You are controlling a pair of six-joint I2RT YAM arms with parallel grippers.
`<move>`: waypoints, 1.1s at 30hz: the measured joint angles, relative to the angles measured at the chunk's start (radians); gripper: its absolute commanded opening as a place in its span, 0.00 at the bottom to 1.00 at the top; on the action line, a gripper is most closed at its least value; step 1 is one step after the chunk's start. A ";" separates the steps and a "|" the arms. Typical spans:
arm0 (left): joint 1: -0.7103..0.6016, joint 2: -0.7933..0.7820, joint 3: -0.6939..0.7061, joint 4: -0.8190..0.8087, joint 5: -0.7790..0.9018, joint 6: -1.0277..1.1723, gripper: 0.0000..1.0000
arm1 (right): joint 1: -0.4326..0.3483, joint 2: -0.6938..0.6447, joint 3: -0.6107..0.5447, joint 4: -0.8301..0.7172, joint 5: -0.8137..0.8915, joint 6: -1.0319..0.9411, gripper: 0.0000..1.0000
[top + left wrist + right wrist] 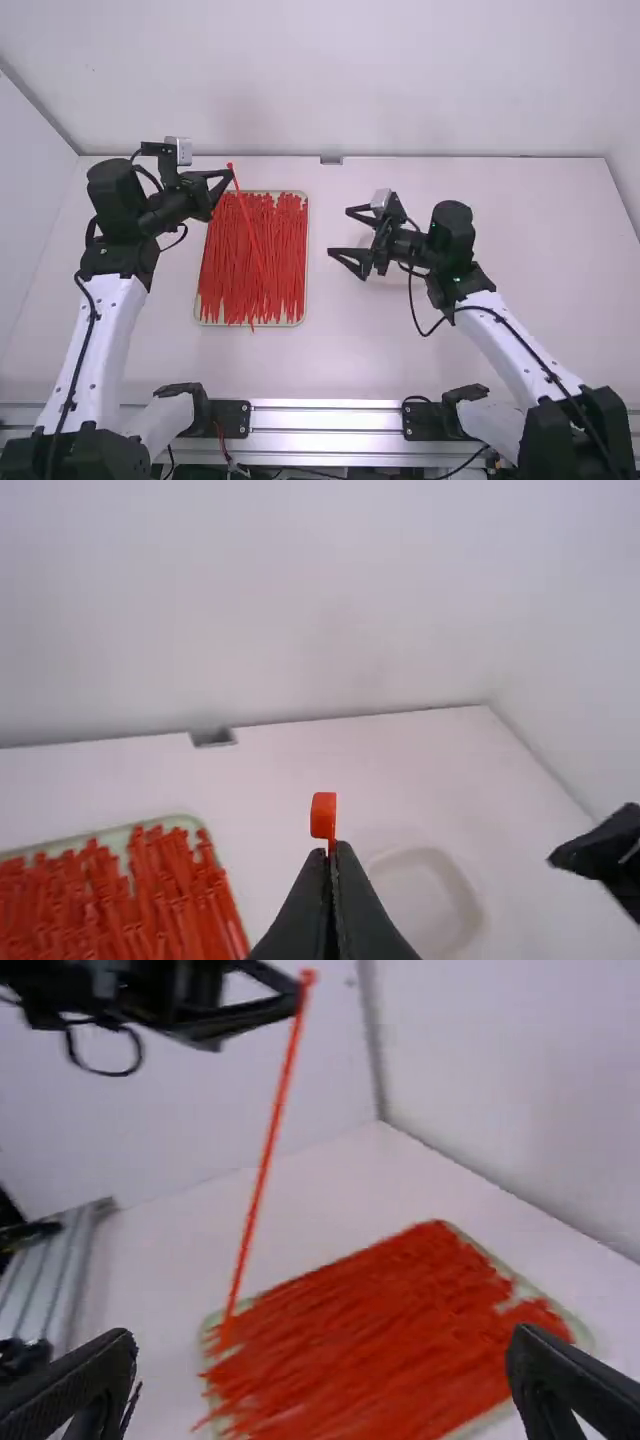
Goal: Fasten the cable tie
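Note:
My left gripper (229, 176) is shut on the head end of one red cable tie (244, 232), held up above the far left corner of the tray. The tie hangs down from the fingers, its tail reaching the pile. In the left wrist view the tie's square head (323, 815) sticks out just past the closed fingertips (333, 855). The right wrist view shows the long tie (266, 1155) slanting down from the left gripper (290, 990) to the pile. My right gripper (352, 238) is open, hovering right of the tray with nothing between its fingers (75, 1380).
A pale green tray (301, 322) holds a thick pile of red cable ties (262, 260) left of the table's middle. A small grey bracket (331, 159) sits at the table's far edge. A shallow white dish sits on the table to the right, and bare white table lies in front.

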 measured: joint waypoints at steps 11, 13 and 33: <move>-0.008 0.000 0.000 0.198 0.283 -0.090 0.01 | 0.111 0.144 0.001 0.283 -0.065 0.115 0.98; -0.021 -0.001 0.000 0.210 0.308 -0.099 0.01 | 0.114 0.154 0.001 0.314 -0.066 0.140 0.98; -0.222 -0.001 0.000 0.230 0.333 -0.118 0.01 | 0.214 0.177 0.001 0.433 -0.150 0.237 0.00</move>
